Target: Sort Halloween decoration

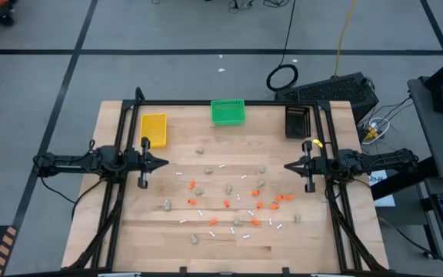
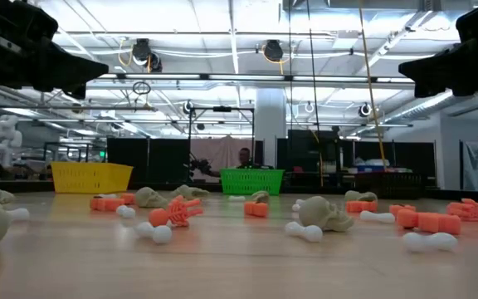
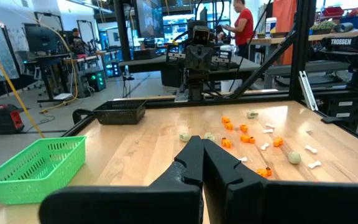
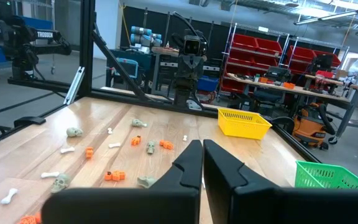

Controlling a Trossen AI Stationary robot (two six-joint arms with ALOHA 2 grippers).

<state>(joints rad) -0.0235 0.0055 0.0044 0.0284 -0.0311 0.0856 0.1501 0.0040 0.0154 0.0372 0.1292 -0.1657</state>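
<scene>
We work on a wooden table (image 1: 129, 231) standing in an open workshop with a grey, tape-marked floor. Three bins sit along the far edge: a yellow bin (image 1: 154, 128) on the left arm's side, a green bin (image 1: 228, 112) in the middle, and a black bin (image 1: 297, 121) on the right arm's side. The Halloween decoration (image 1: 233, 201) is not yet sorted: orange bits, beige-grey lumps and thin white sticks lie scattered over the middle and near half of the table, none inside a bin. The left gripper (image 1: 162, 162) hangs at the left side and the right gripper (image 1: 289, 165) at the right side, tips pointing toward each other, both above the table and holding nothing; on each the fingers are pressed together. The scatter lies between the two grippers and mostly nearer the front edge than either tip. We judge the orange cluster (image 1: 281, 198) closest to the right gripper, so that arm is the better placed for a first pick, after parting its fingers.
</scene>
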